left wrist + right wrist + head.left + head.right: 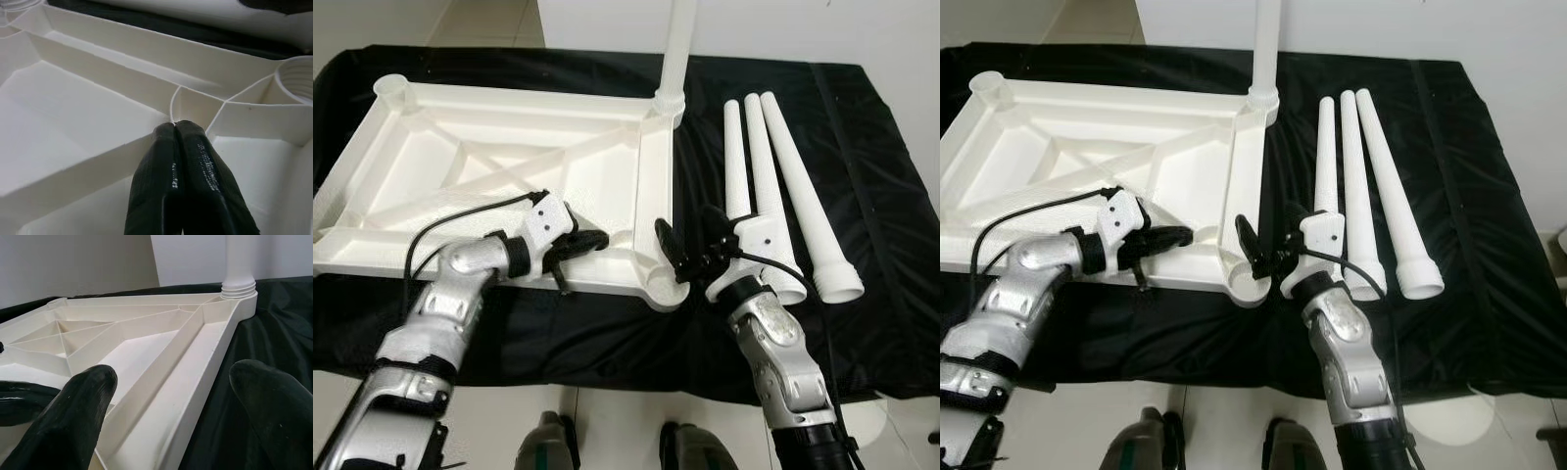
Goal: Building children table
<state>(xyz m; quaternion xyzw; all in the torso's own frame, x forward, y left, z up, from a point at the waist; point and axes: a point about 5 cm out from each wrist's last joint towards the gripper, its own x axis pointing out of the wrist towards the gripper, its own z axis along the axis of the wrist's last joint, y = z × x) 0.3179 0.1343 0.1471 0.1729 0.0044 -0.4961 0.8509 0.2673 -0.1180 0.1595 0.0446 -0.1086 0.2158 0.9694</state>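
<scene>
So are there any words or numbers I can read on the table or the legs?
None: no words or numbers can be read on the tabletop, the loose legs, the cloth or the grippers.
Left gripper's fingers: faint light marks, too blurred to read.

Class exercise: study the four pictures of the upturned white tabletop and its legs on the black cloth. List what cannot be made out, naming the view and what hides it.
1. Upright leg: its top is cut off by the head views' upper edge.
2. Tabletop: part of its near edge is hidden behind the left gripper and arm in the head views.
3. Nearest loose leg: its wide end is covered by the right gripper mount.
</scene>
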